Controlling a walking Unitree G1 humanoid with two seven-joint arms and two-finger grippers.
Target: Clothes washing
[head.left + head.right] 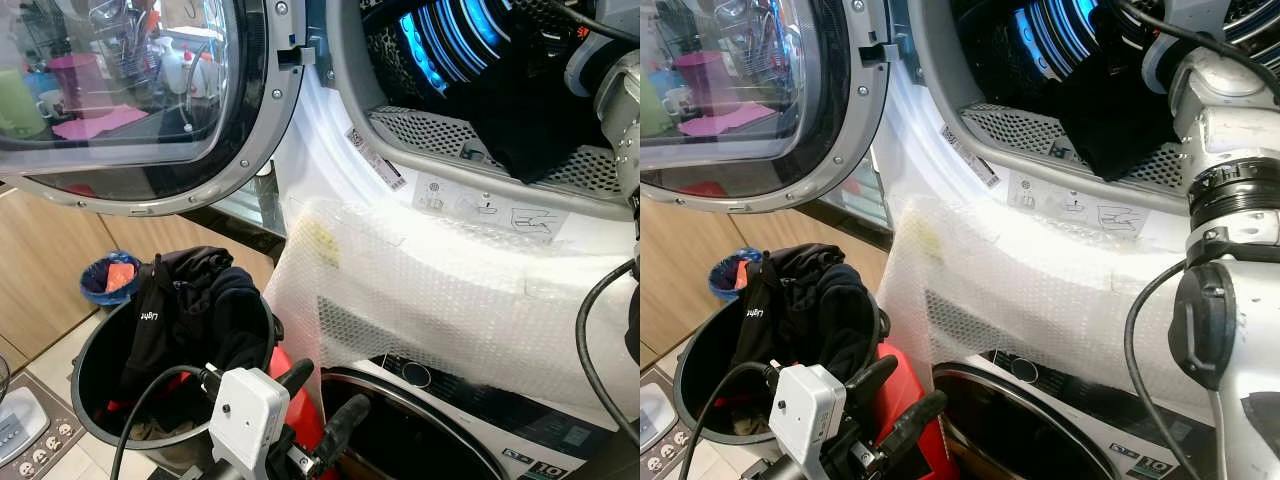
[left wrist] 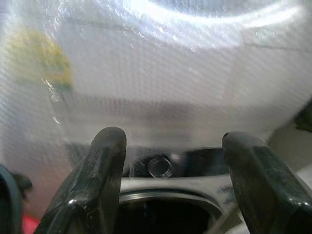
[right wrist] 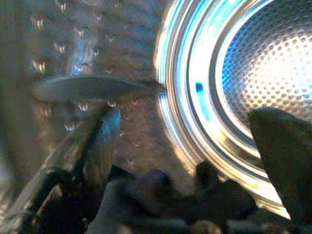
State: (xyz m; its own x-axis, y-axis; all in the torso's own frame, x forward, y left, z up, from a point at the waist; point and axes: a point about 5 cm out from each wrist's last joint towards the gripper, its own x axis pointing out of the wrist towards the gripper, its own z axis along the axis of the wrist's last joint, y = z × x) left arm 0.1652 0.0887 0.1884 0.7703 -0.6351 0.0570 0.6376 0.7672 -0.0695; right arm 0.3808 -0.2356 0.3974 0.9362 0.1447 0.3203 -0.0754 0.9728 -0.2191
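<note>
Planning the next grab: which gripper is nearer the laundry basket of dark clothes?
Left. The left gripper, fingers open, hovers beside the laundry basket rim, facing the bubble-wrapped machine. The right gripper is up inside the dryer drum, over a dark garment.

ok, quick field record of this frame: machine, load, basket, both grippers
machine: upper drum lit blue, door swung open
load: dark garment hanging over drum lip
basket: black bin on floor, dark clothes draped over rim
left gripper: open, empty, low beside bin, facing bubble wrap
right gripper: inside drum, open, dark cloth between fingers
</note>
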